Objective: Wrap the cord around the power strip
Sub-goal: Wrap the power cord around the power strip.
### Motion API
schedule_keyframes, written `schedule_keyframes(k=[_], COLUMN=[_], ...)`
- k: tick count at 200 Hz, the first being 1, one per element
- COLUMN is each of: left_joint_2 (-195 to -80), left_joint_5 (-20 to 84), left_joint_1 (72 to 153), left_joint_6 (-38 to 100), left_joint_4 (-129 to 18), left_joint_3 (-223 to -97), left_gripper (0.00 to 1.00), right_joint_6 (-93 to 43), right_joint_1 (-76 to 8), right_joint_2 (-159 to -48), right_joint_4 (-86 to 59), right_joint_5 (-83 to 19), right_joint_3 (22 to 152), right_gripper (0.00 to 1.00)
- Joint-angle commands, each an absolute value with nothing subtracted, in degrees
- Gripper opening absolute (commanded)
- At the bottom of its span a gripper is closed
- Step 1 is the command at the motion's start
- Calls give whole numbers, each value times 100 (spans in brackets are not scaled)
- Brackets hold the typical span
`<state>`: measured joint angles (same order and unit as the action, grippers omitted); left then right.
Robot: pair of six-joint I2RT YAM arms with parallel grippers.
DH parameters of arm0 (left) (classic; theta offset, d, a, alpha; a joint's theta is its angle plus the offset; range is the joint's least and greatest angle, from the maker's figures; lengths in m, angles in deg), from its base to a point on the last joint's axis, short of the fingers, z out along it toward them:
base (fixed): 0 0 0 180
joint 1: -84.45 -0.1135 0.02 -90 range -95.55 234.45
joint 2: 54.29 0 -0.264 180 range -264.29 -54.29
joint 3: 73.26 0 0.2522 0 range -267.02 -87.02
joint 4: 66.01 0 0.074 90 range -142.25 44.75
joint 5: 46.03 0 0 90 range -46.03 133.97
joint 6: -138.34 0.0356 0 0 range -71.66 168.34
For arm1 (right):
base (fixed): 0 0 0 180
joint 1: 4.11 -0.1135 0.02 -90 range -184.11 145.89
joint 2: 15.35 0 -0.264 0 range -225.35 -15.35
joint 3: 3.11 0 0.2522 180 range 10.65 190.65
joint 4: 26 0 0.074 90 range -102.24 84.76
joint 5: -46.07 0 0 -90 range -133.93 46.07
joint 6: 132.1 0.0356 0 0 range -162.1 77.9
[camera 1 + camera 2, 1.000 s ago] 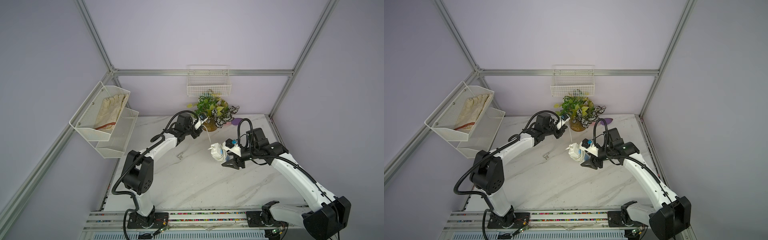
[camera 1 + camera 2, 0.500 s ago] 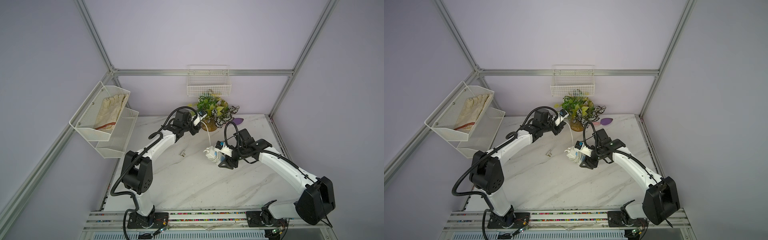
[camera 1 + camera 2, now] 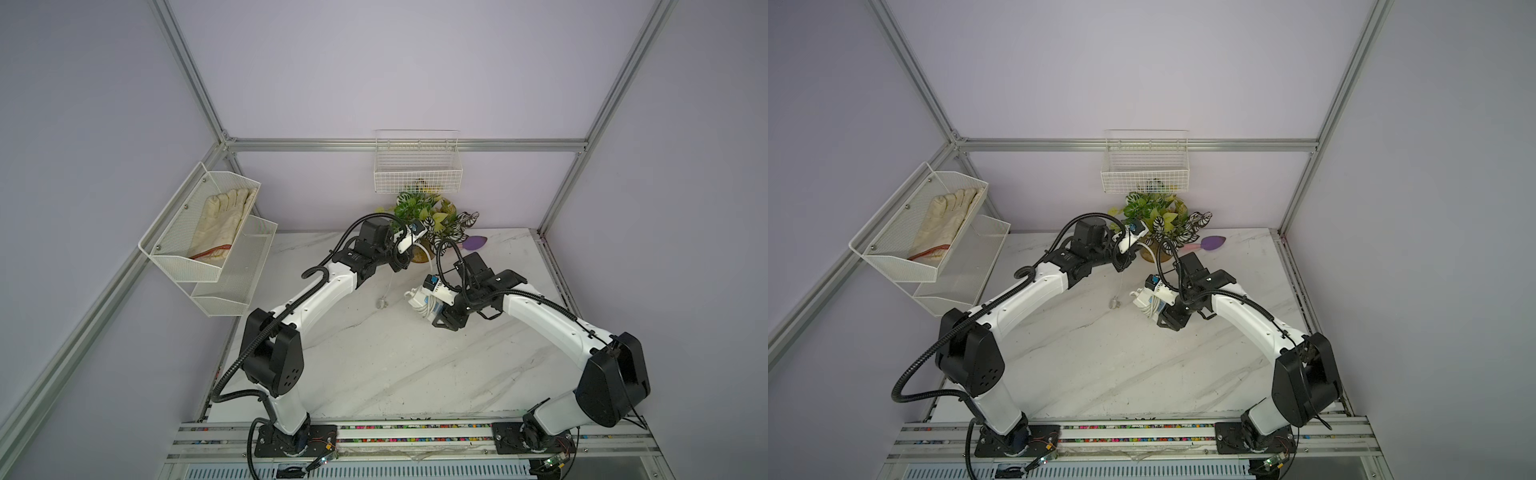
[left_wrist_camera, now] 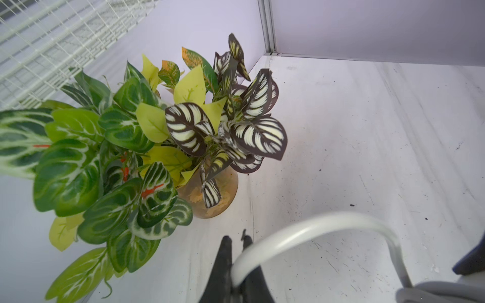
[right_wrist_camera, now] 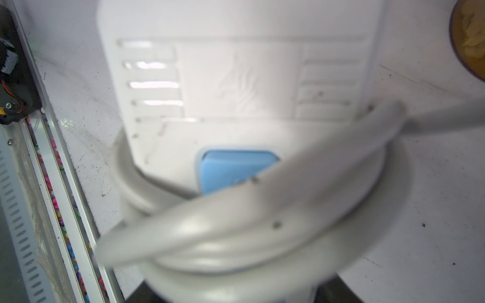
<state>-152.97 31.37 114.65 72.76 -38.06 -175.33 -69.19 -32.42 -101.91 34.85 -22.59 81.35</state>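
In both top views my right gripper [image 3: 439, 318] [image 3: 1163, 318] is shut on one end of the white power strip [image 3: 424, 297] [image 3: 1148, 296], holding it above the marble table. In the right wrist view several grey-white turns of the cord [image 5: 236, 217] cross the power strip [image 5: 236, 78] below its blue button [image 5: 228, 168]. My left gripper [image 3: 402, 262] [image 4: 236, 238] sits near the plant, shut on the cord [image 4: 315, 223], which arcs [image 3: 428, 253] over to the strip. The free end hangs down to the plug [image 3: 380, 303] [image 3: 1114, 302] on the table.
A potted plant [image 3: 432, 216] [image 4: 183, 136] stands at the back, close to my left gripper. A purple object [image 3: 476, 241] lies beside it. A wire basket [image 3: 417, 170] hangs on the back wall. A mesh shelf with a glove [image 3: 220, 220] hangs on the left wall.
My right arm has swung its shoulder and elbow inward, carrying the strip slightly left. The plug has slid right across the table toward the strip. My left gripper has risen a little and shifted sideways.
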Motion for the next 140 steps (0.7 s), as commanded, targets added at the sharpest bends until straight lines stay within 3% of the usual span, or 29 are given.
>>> schedule_keyframes(k=[1, 69, 140], left_joint_2=[-14368, -13315, -12903], left_joint_5=[3491, 4177, 4164], left_joint_1=[11539, 11633, 11799], left_joint_6=[7077, 6524, 6181], left_joint_4=[-4012, -3884, -3660], left_joint_3=[-17287, -16577, -16393], left_gripper=[0, 0, 0], right_joint_6=[-6337, -5695, -5087], right_joint_1=[-3265, -3184, -2898], right_joint_2=[-9957, -9785, -9582], right_joint_4=[2996, 2335, 1652], right_joint_5=[-1939, -1846, -1460], right_joint_3=[8245, 7877, 7553], right_gripper=[0, 0, 0])
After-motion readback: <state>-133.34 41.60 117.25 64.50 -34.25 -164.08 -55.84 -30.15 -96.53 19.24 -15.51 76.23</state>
